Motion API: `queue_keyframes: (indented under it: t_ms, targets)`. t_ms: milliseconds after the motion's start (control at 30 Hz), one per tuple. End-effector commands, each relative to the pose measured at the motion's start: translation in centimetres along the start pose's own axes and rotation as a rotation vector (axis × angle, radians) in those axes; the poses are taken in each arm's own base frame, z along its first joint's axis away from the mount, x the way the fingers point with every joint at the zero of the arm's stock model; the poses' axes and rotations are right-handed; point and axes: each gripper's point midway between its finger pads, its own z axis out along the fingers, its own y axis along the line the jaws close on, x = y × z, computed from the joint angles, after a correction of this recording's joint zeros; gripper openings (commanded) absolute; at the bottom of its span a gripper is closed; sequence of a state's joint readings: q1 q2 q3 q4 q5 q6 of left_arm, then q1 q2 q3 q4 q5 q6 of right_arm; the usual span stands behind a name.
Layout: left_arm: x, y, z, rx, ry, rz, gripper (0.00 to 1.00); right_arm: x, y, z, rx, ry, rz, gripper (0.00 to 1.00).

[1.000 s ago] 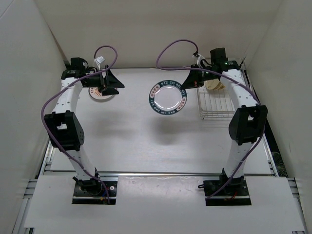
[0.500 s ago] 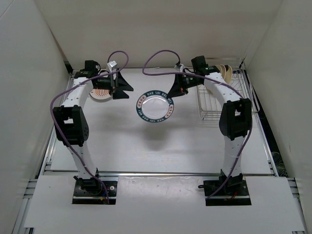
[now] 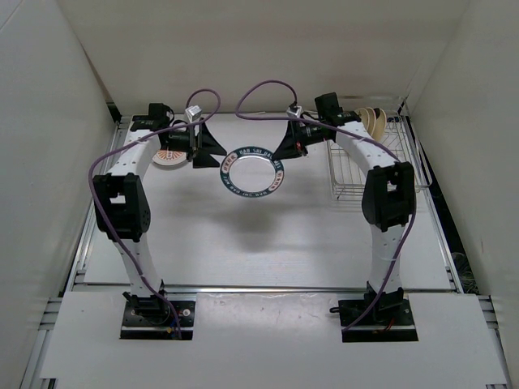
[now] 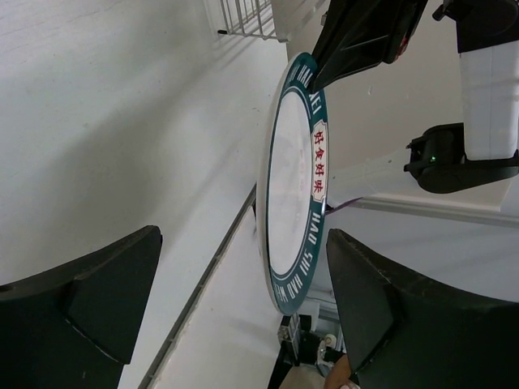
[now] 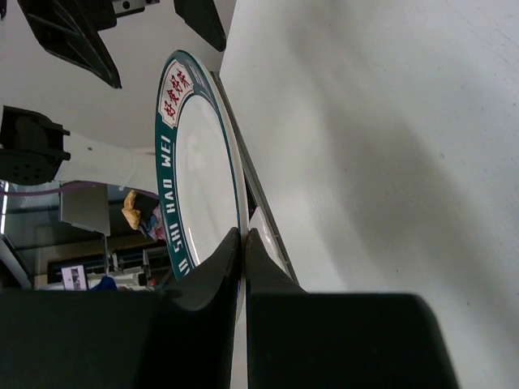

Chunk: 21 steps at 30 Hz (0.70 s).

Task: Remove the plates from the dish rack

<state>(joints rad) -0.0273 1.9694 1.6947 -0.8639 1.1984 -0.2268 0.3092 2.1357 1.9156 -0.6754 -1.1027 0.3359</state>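
Observation:
A white plate with a dark green lettered rim (image 3: 251, 172) hangs in the air over the back middle of the table. My right gripper (image 3: 284, 151) is shut on its right rim; the right wrist view shows the pinch (image 5: 243, 243) and the plate (image 5: 199, 162). My left gripper (image 3: 212, 147) is open at the plate's left edge. In the left wrist view the plate's rim (image 4: 293, 186) lies between the spread fingers (image 4: 381, 300) without touching them. A white plate with an orange centre (image 3: 165, 156) lies on the table under the left arm. The wire dish rack (image 3: 362, 172) stands at the back right with cream plates (image 3: 375, 120) at its far end.
White walls close the table in on the left, right and back. A corner of the rack (image 4: 243, 14) shows at the top of the left wrist view. Purple cables loop above both wrists.
The right gripper has carried the green-rimmed plate leftward, away from the rack. The left gripper has moved right from the orange plate until its open fingers straddle the plate's edge.

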Motion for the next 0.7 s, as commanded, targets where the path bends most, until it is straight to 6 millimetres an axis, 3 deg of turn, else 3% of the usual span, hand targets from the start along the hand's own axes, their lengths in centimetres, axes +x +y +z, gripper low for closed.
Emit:
queue_keyframes:
  t_ms: [0, 67, 167, 233, 367, 600, 667]
  targets:
    - [0.4, -1.5, 0.3, 0.045, 0.017, 0.036, 0.93, -1.6, 1.8, -0.3, -0.047, -0.025, -0.017, 0.0]
    - [0.6, -1.3, 0.4, 0.044, 0.02, 0.027, 0.93, -1.8, 1.4, -0.1, -0.039, -0.029, -0.005, 0.0]
    - [0.8, -1.2, 0.8, 0.055, 0.033, 0.022, 0.83, -2.1, 1.5, -0.2, -0.032, -0.037, -0.004, 0.0]
    - [0.8, -1.2, 0.8, 0.055, 0.033, 0.022, 0.65, -2.4, 1.1, -0.1, -0.012, -0.047, 0.004, 0.0]
    - [1.4, -1.4, 1.5, 0.059, 0.055, 0.019, 0.44, -3.1, 1.2, -0.2, 0.008, -0.07, -0.011, 0.0]
    - [2.6, -1.2, 2.3, 0.07, 0.086, -0.007, 0.37, -3.4, 0.9, -0.1, 0.018, -0.075, -0.001, 0.0]
    - [2.8, -1.3, 2.6, 0.072, 0.095, -0.004, 0.25, -3.7, 1.2, -0.2, 0.015, -0.082, -0.018, 0.0]
